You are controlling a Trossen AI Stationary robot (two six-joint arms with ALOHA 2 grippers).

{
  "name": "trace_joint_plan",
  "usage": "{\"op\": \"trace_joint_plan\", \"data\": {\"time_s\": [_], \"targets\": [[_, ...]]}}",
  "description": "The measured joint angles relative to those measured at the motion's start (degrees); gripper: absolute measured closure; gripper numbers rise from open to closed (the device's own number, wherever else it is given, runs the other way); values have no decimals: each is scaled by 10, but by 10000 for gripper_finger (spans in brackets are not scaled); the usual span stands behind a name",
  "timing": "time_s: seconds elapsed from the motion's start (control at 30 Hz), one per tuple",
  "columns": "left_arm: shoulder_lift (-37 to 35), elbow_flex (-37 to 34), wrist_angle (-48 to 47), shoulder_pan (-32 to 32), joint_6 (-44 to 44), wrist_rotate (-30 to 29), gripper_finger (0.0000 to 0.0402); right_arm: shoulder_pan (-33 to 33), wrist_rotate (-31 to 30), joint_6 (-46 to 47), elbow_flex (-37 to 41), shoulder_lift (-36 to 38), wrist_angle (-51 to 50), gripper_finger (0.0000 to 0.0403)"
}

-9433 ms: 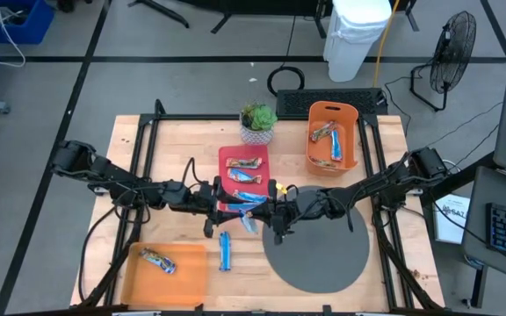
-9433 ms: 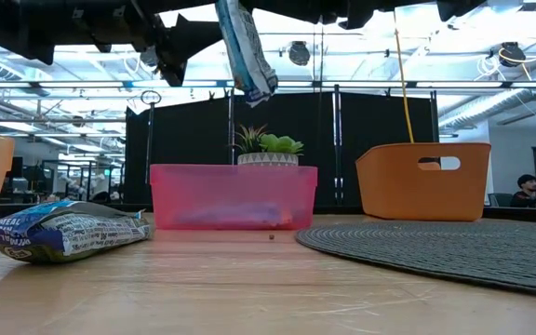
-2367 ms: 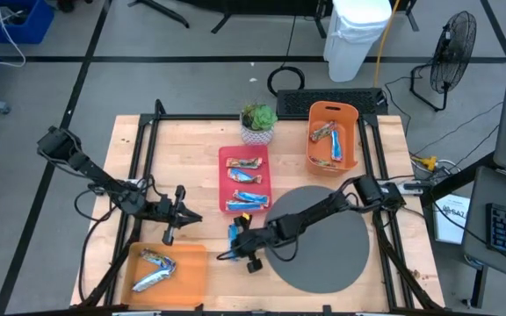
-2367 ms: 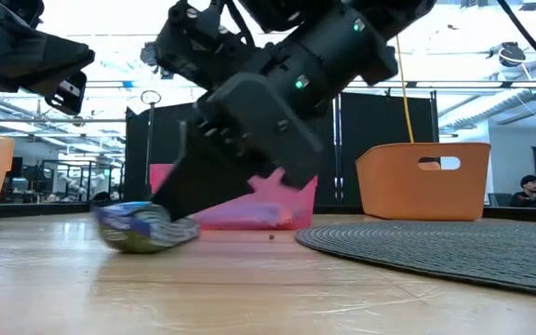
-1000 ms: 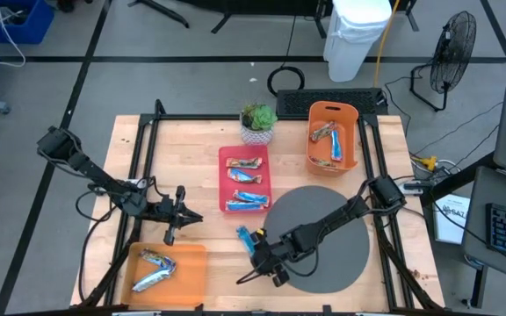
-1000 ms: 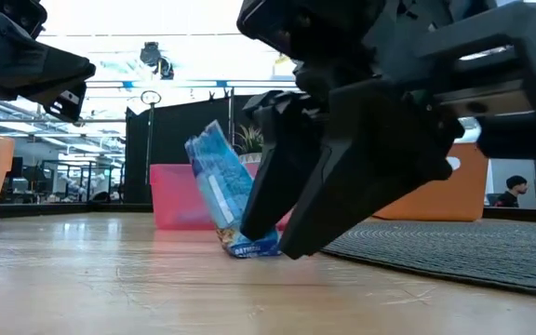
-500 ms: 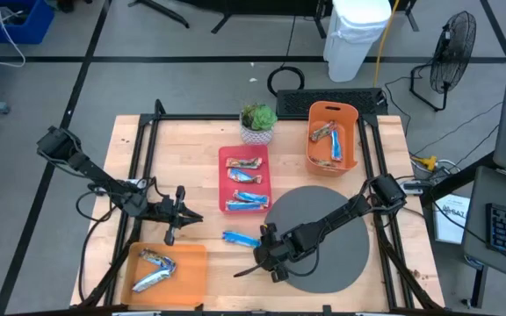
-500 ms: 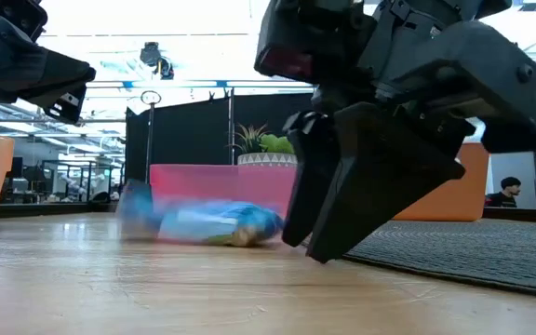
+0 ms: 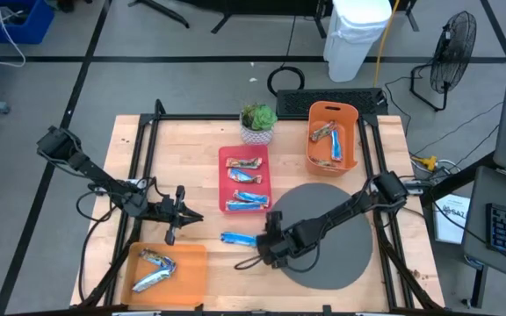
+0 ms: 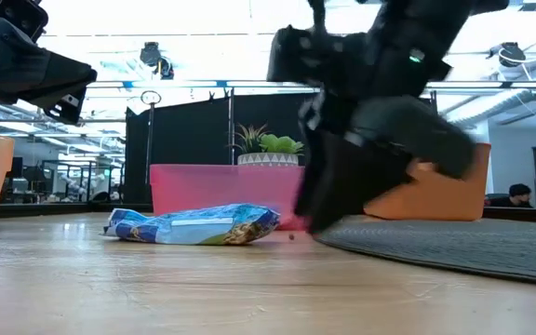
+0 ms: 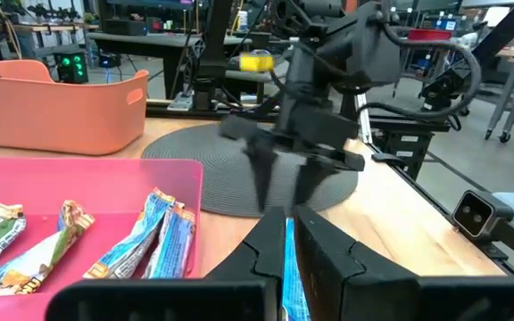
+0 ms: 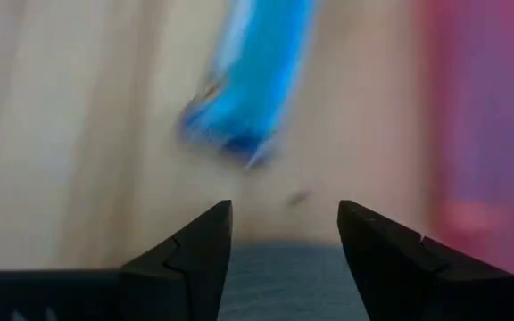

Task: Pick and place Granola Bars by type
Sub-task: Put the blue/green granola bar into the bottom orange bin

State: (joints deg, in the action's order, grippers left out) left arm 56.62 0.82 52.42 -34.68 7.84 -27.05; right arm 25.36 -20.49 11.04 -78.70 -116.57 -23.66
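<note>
A blue-and-white granola bar point(image 9: 238, 238) lies flat on the wood between the red tray point(image 9: 227, 156) and the grey mat point(image 9: 323, 263); it also shows in the low view point(image 10: 194, 225) and the right wrist view point(image 12: 248, 80). My right gripper point(image 9: 260, 254) hovers open just right of it at the mat's edge point(image 12: 284, 223), touching nothing. My left gripper point(image 9: 183, 217) waits shut above the table's left half point(image 11: 288, 241). Four bars lie in the red tray, two point(image 9: 154, 269) in the flat orange tray point(image 9: 191, 263), and some point(image 9: 328, 140) in the orange bin point(image 9: 350, 112).
A potted plant point(image 9: 257, 118) stands behind the red tray. The orange bin sits at the far right and the flat orange tray at the near left corner. Black frame rails point(image 9: 139, 167) run along both table sides. Bare wood lies between my left gripper and the loose bar.
The blue bar, which stood tilted on one end against my right gripper, has tipped over and now lies flat on the wood. My right gripper has drawn back from it toward the mat and risen a little.
</note>
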Motion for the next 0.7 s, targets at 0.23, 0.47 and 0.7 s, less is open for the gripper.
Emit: {"op": "trace_joint_plan", "data": {"time_s": [0.23, 0.47, 0.7], "targets": [[0, 0, -1, 0, 0, 0, 366, -22, -22, -17, -1, 3, 61, 207], [0, 0, -4, 0, 1, 0, 366, -44, 71, -42, -2, 1, 139, 206], [0, 0, -5, 0, 2, 0, 366, -45, 72, -48, -2, 1, 176, 206]]}}
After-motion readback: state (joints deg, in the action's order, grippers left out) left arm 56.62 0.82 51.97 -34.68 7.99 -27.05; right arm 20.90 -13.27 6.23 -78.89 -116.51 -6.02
